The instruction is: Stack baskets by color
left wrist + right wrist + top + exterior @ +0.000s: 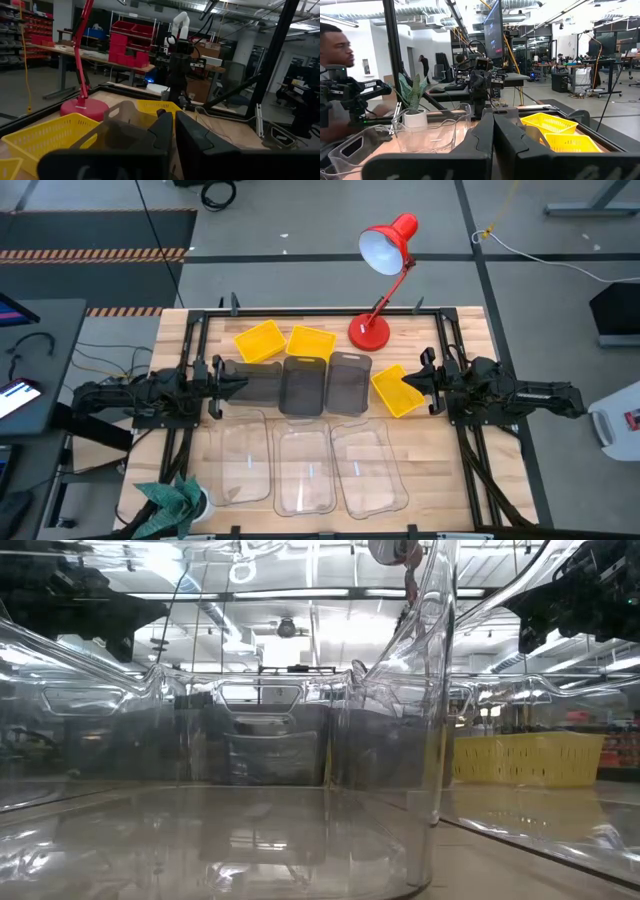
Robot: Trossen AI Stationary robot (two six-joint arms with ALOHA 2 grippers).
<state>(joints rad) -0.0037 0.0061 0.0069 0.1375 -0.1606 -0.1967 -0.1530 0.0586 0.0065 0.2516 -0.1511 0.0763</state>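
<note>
Crowded middle, bare wood at the desk's far corners and side edges.

Three clear baskets (305, 470) lie side by side across the near half, with only thin strips of desk (470, 330) between them. Beyond them the grey baskets (302, 386) and yellow baskets (285, 342) fill the centre, and the red lamp (372, 330) stands at the far edge with its arm leaning right. The left claw (237, 379) and right claw (405, 381) close off both sides. A plant (175, 500) blocks the near left corner.
</note>
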